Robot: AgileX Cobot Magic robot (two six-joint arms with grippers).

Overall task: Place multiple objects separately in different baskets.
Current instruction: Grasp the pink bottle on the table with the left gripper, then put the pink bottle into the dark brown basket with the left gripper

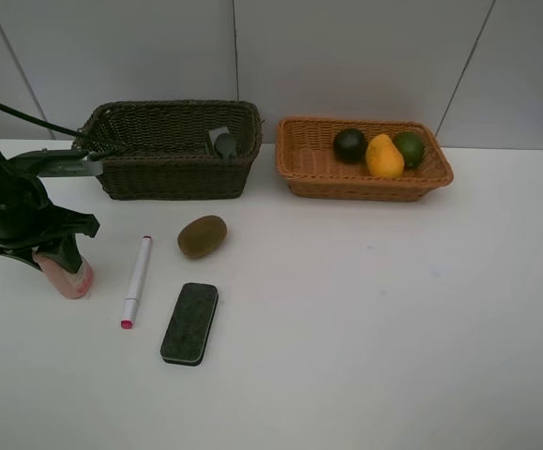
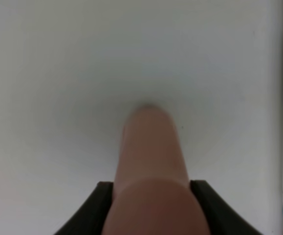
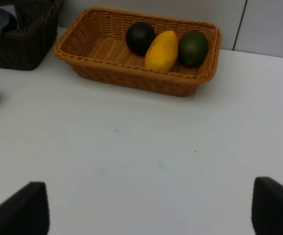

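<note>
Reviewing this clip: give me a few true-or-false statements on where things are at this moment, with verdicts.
1. The orange-tan basket holds the mango, lime and mangosteen. True.
2. The kiwi lies in the dark basket. False: it is on the table, in front of that basket.
3. The pink bottle sits between the left gripper's fingers. True.
4. The right gripper holds the marker. False: it is open and empty, and the marker lies on the table.

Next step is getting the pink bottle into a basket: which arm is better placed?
Left. The left gripper flanks the pink bottle, on the dark basket's side of the table. The right gripper stands open over bare table, facing the orange basket.
</note>
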